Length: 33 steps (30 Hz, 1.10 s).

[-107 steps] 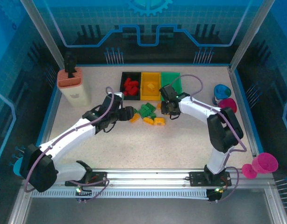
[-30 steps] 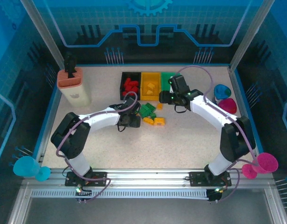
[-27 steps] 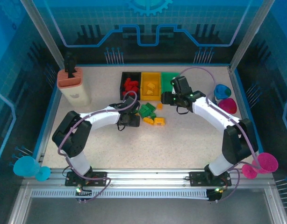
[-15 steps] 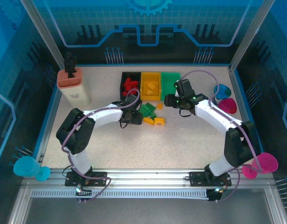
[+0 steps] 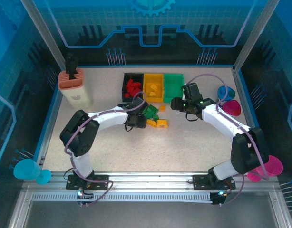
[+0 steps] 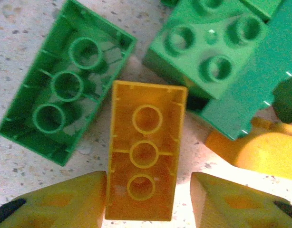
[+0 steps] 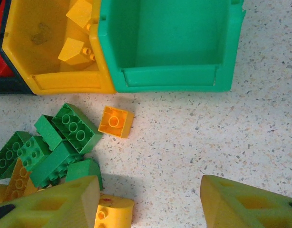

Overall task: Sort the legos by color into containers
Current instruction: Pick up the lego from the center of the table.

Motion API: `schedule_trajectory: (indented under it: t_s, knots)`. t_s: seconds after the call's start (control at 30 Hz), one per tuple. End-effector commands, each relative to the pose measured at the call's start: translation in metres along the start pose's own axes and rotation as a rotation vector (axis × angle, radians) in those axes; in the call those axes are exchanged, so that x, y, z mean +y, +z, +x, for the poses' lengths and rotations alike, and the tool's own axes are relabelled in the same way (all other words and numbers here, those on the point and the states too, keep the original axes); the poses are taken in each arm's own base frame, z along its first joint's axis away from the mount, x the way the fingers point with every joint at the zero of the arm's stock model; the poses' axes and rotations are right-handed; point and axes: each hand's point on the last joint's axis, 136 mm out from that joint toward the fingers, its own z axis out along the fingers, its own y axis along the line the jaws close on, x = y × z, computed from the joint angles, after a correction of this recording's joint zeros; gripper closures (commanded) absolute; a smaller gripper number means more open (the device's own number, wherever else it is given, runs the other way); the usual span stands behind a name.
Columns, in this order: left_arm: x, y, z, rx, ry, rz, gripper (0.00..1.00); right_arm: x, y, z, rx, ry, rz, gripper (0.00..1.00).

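The oblong yellow-orange brick (image 6: 146,149) I'm working on lies studs-down on the table (image 5: 184,147). Its glossy hollow underside faces up and shows three round tubes in a row. My left gripper (image 6: 148,202) straddles the brick's near end. One blunt yellow fingertip (image 6: 65,199) touches the brick's side and the other stands just off it with a sliver of table between, so the jaws are partly open and grip nothing. Just beside it lies an upturned green brick (image 6: 65,109) with the same ribbed hollow, then a studded green block (image 6: 208,42) and a rounded yellow piece (image 6: 260,152). This loose heap (image 5: 148,113) sits near the middle of the table's far edge, just in front of three smooth plastic bins in a row. The black bin (image 5: 123,88) holds red bricks (image 5: 133,87), the yellow bin (image 7: 65,83) holds a few yellow bricks (image 7: 77,47), and the green bin (image 7: 170,78) stands beside it. A small square upturned orange brick (image 7: 116,121) lies alone just before the seam between the yellow and green bins. My right gripper (image 7: 150,190) hovers over the speckled, stone-like surface near it, its wedge-shaped fingers spread wide with nothing between them.
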Motion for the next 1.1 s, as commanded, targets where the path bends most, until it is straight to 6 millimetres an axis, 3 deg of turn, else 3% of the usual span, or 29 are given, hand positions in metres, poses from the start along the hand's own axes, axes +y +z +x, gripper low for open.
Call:
schedule_trajectory:
  t_s: [0.0, 0.37, 0.6, 0.87, 1.03, 1.07]
  knots:
    - [-0.006, 0.001, -0.002, 0.002, 0.018, 0.002, 0.53, -0.002, -0.005, -0.005, -0.030, 0.025, -0.010, 0.41]
    - [-0.002, -0.006, -0.006, -0.013, 0.031, -0.029, 0.67, -0.008, -0.009, -0.001, -0.037, 0.034, -0.002, 0.41]
    - [-0.006, -0.046, -0.015, -0.083, 0.031, -0.006, 0.68, -0.009, -0.008, 0.004, -0.033, 0.044, -0.006, 0.41]
    - [-0.016, -0.105, -0.051, -0.269, 0.053, 0.073, 0.66, -0.013, -0.008, 0.016, -0.025, 0.069, -0.016, 0.42]
    - [-0.024, -0.111, -0.080, -0.311, 0.048, 0.106, 0.66, -0.015, -0.010, 0.024, -0.020, 0.083, -0.022, 0.42]
    - [-0.027, -0.111, -0.086, -0.318, 0.048, 0.114, 0.66, -0.020, -0.007, 0.035, 0.001, 0.083, -0.015, 0.42]
